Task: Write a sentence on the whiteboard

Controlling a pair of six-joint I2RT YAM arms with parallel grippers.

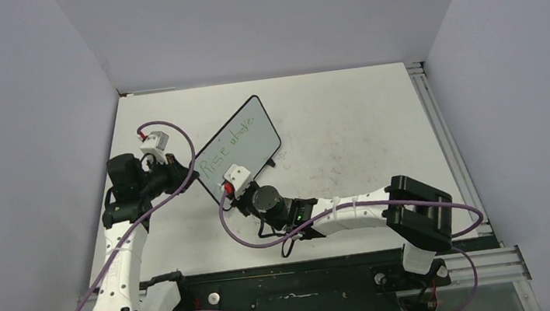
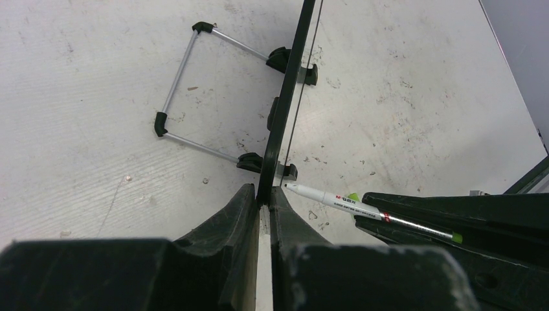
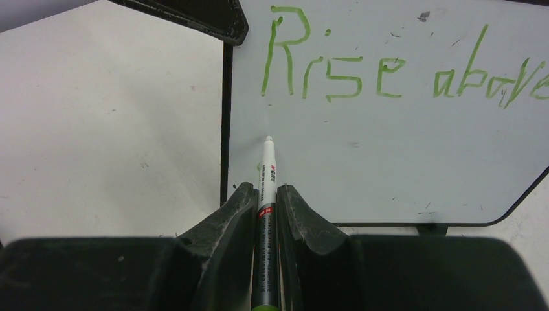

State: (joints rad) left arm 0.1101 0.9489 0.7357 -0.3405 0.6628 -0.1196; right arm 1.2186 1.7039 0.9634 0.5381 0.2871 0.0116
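The left gripper (image 2: 264, 194) is clamping the whiteboard's (image 2: 288, 84) black frame edge-on, its fingers (image 2: 226, 214) standing narrow with only the thin edge between them. In the top view the whiteboard (image 1: 243, 139) is sitting tilted near the middle of the table (image 1: 362, 122), with the left gripper (image 1: 186, 173) gripping it at about 8 o'clock. Behind the board a wire stand (image 2: 194, 91) is resting on the table.

The right gripper (image 3: 265, 194) is pinching a white marker (image 3: 267, 175), fingers (image 3: 236, 207) closed tight on its barrel. The tip is pointing to 12 o'clock, just at 6 o'clock of the "R"; whether it is touching the board cannot be told. The sentence (image 3: 388, 71), in green, is reading "Rise above" across the upper part of the board.
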